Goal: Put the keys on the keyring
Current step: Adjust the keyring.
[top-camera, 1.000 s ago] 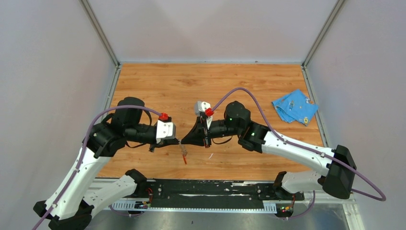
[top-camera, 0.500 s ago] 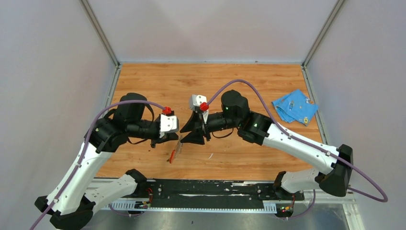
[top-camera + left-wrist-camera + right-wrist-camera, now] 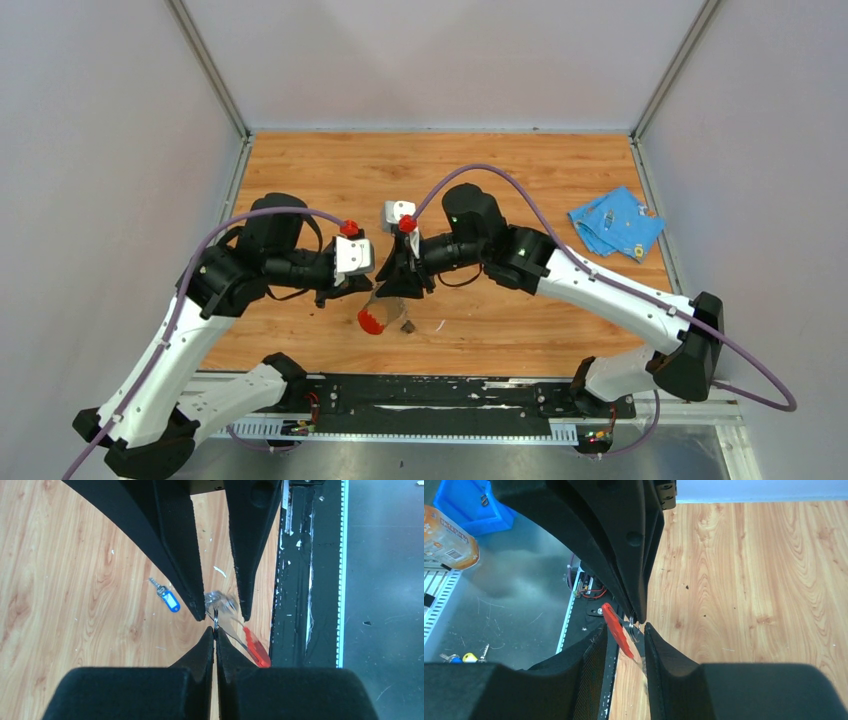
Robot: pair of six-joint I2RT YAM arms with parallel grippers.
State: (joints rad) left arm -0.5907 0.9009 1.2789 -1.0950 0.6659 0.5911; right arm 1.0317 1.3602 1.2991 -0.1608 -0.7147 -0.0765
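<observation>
My left gripper [image 3: 373, 292] is shut on the small metal ring [image 3: 215, 621] of the keyring and holds it above the table. The red and silvery strap fob [image 3: 372, 320] hangs below it; it also shows in the left wrist view [image 3: 256, 647] and the right wrist view [image 3: 616, 629]. My right gripper [image 3: 398, 288] faces the left one, open, with its fingers on either side of the ring and fob [image 3: 624, 627]. The blue-headed key [image 3: 170, 601] lies on the wood below. I cannot make out the black-headed key; a silvery blur [image 3: 222, 600] sits at the ring.
A blue cloth [image 3: 615, 222] lies at the right rear of the wooden table [image 3: 500, 170]. The black rail [image 3: 440, 390] runs along the front edge, well in front of the grippers. Off the table, a blue bin [image 3: 469, 505] and loose keys [image 3: 464, 657] show below.
The right gripper has turned and now brackets the ring held by the left gripper. The left gripper shifted slightly toward the rear. The fob has swung from hanging straight to curled.
</observation>
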